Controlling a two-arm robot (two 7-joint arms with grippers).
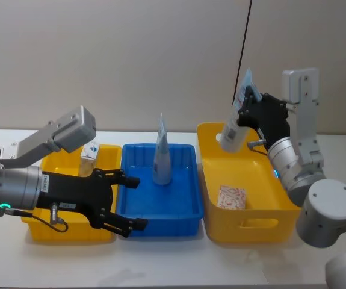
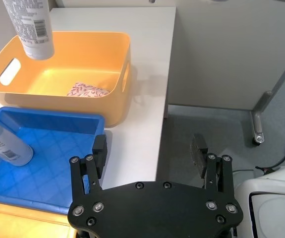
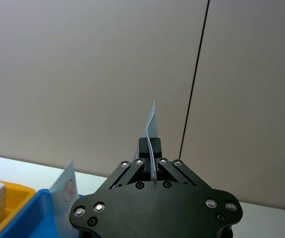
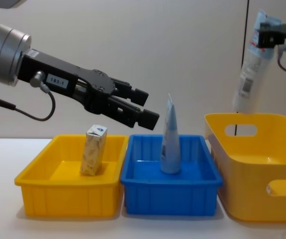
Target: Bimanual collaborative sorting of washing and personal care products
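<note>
Keep right pincer [image 1: 249,96] clamped on tube [image 1: 235,123] at upper right, lowering gently into big yellow bin; left pincer [image 1: 126,201] wide.

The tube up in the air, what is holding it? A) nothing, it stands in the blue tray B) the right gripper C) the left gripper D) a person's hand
B: the right gripper pinches the tube by its flat crimped end, so it hangs cap-down above the big yellow bin, while the left gripper is open and empty over the blue tray.
</note>
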